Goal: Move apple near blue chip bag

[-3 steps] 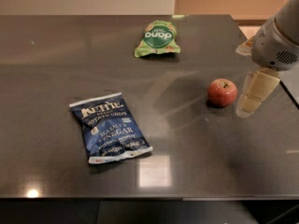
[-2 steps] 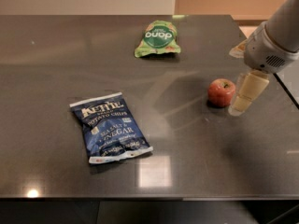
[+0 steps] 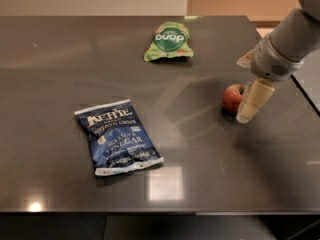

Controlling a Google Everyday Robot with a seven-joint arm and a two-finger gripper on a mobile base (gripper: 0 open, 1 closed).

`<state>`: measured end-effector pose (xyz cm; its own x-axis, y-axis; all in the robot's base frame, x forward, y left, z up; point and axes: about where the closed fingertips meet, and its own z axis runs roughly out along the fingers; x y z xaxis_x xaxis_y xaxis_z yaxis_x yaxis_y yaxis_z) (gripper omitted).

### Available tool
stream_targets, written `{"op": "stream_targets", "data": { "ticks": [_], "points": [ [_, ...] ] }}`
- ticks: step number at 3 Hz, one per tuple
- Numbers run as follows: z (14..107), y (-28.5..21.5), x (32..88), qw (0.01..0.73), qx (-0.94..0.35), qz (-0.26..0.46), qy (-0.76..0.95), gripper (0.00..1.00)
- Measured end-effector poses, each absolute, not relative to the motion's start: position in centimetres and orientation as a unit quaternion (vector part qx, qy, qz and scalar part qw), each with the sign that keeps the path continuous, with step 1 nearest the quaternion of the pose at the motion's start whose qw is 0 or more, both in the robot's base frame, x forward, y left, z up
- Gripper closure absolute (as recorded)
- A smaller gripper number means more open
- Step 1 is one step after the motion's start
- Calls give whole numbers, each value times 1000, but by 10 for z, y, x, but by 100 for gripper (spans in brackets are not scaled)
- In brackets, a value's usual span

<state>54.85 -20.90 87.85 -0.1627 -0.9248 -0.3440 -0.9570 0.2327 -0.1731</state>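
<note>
The small red apple [image 3: 231, 98] sits on the dark table [image 3: 210, 174] at the right. My gripper [image 3: 245, 111] comes down from the upper right and is right against the apple's right side, covering its edge, with the tip still well above the tabletop. The blue chip bag [image 3: 118, 137], navy with white "Kettle" lettering, lies flat at the front left, well apart from the apple and the gripper.
A green snack bag [image 3: 169, 41] lies at the back centre of the table. The table's right edge [image 3: 306, 91] runs just beyond the arm. A beige wall and floor show behind the table.
My gripper has moved left and slightly down, closing in on the apple's right side. The apple and both bags have not moved.
</note>
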Motion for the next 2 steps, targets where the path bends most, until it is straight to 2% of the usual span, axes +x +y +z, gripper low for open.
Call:
{"op": "stream_targets", "data": {
  "ticks": [1, 2],
  "points": [
    [864, -213, 556, 187, -617, 48, 763, 0],
    [850, -221, 560, 181, -616, 55, 765, 23]
  ]
}}
